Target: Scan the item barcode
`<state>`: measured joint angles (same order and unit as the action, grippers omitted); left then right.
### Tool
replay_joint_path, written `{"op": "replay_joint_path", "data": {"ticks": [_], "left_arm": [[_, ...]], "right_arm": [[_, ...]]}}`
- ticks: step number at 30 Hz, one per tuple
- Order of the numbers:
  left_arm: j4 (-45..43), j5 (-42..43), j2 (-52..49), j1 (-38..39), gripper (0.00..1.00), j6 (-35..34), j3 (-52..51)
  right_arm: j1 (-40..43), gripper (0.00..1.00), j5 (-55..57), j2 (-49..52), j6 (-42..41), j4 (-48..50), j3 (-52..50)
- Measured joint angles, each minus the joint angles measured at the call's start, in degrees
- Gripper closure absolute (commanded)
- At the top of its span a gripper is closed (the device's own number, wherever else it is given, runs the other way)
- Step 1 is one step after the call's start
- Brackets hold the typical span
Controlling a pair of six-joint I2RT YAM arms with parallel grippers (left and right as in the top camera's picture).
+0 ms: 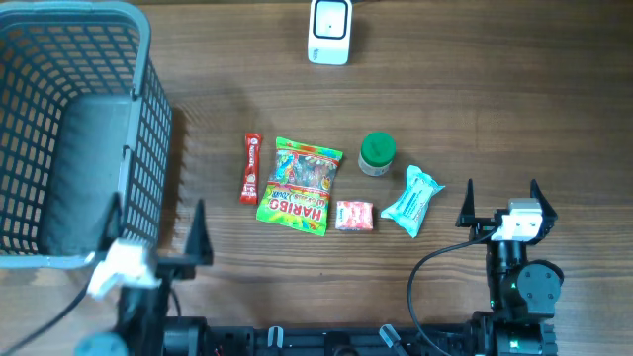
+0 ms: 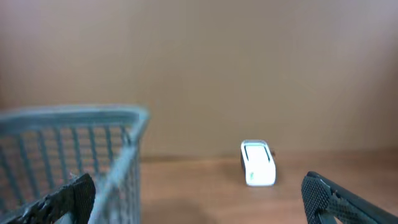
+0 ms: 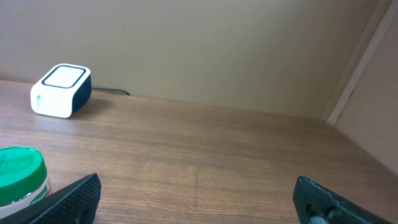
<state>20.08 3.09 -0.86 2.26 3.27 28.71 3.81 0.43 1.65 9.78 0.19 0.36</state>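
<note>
A white barcode scanner (image 1: pixel 329 32) stands at the table's far edge; it also shows in the left wrist view (image 2: pixel 257 163) and the right wrist view (image 3: pixel 61 90). In a row mid-table lie a red coffee stick (image 1: pixel 250 168), a Haribo bag (image 1: pixel 300 185), a small pink packet (image 1: pixel 355 216), a green-lidded jar (image 1: pixel 377 153) and a blue tissue pack (image 1: pixel 412 201). My left gripper (image 1: pixel 158 229) is open beside the basket, left of the items, holding nothing. My right gripper (image 1: pixel 501 195) is open to the right of the tissue pack, also with nothing in it.
A large grey mesh basket (image 1: pixel 69 129) fills the left side, its wall close against my left gripper's left finger (image 2: pixel 68 196). The green-lidded jar (image 3: pixel 22 174) sits well left of my right gripper (image 3: pixel 199 199). Bare wood lies between the items and the scanner.
</note>
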Motion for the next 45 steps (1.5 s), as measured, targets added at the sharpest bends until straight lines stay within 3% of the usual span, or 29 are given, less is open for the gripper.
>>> {"op": "replay_joint_path", "data": {"ticks": [6, 11, 19, 29, 45], "left_arm": [[-2.3, 1.8, 0.0, 0.0, 0.00, -2.0, -13.2], [-1.8, 2.6, 0.0, 0.0, 0.00, -2.3, -17.2], [-0.8, -6.8, 0.0, 0.0, 0.00, -4.5, -17.7], [4.2, -5.3, 0.0, 0.0, 0.00, -1.8, -17.8], [-7.8, -6.0, 0.0, 0.0, 0.00, -1.4, -24.3]], "right_arm": [[0.0, 0.00, 0.0, 0.0, 0.0, 0.0, 0.0], [0.0, 0.00, 0.0, 0.0, 0.0, 0.0, 0.0], [0.0, 0.00, 0.0, 0.0, 0.0, 0.0, 0.0], [0.0, 0.00, 0.0, 0.0, 0.0, 0.0, 0.0], [0.0, 0.00, 0.0, 0.0, 0.0, 0.0, 0.0]]}}
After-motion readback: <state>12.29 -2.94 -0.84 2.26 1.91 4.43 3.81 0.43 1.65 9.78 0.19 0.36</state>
